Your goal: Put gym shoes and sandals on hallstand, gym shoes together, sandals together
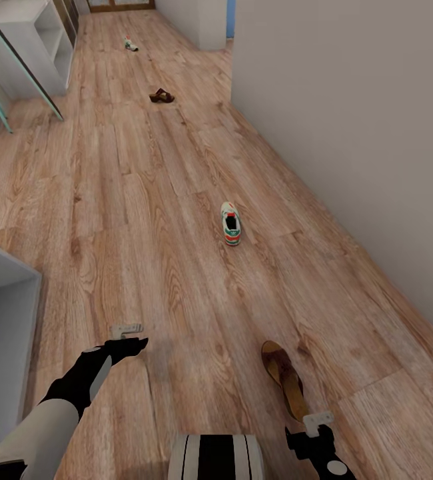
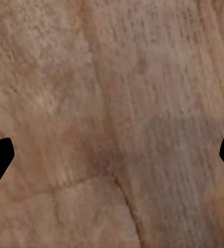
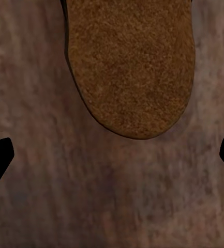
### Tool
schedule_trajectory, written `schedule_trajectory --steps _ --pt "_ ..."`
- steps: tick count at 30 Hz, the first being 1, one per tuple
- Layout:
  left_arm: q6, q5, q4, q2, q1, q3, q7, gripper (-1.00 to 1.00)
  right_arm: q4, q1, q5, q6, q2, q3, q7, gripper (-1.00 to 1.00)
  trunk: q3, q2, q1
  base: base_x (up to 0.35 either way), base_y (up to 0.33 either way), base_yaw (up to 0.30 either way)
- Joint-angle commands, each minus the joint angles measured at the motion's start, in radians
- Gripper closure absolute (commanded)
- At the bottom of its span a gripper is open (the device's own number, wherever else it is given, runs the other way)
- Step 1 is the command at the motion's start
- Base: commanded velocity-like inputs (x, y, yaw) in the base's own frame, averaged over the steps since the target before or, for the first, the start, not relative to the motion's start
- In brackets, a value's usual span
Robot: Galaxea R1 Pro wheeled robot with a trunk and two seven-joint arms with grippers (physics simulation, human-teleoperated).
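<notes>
My right gripper [image 1: 318,421], spread and empty, hovers by the near sandal's [image 1: 284,378] heel; it stretches toward 11 o'clock. Left gripper [image 1: 126,329] spread too, farther.

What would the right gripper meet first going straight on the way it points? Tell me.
Probably the bare corridor floor: the open right gripper points down at planks just short of the near sandal. Depth is unclear, so that sandal's rounded end could be grazed.

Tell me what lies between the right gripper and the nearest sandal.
Nothing: in the right wrist view only bare corridor floor separates the open right gripper from the near sandal.
</notes>
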Motion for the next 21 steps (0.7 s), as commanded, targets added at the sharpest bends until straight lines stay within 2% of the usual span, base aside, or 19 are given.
schedule_trajectory --steps 1,7,14,21 --pt "0.007 0.0 -0.002 -0.001 0.0 0.005 -0.006 -1.0 0.001 0.0 0.007 -0.002 0.0 0.003 -0.005 -1.0 -0.001 0.0 0.0 0.0 0.0 0.0" --pt "0.006 0.0 -0.016 0.0 0.001 0.006 -0.006 -1.0 0.001 0.0 0.007 -0.002 0.0 0.003 -0.005 -1.0 -0.001 0.0 0.0 0.014 0.0 0.0" --pt "0.007 0.0 -0.037 -0.001 0.003 0.004 -0.006 -1.0 0.001 0.0 0.007 -0.002 0.0 0.003 -0.005 -1.0 -0.001 0.0 0.0 0.147 0.0 0.0" --pt "0.007 0.0 -0.04 -0.001 0.003 0.003 -0.006 -1.0 0.001 0.0 0.007 -0.002 0.0 0.003 -0.005 -1.0 -0.001 0.0 0.0 0.031 0.0 0.0"
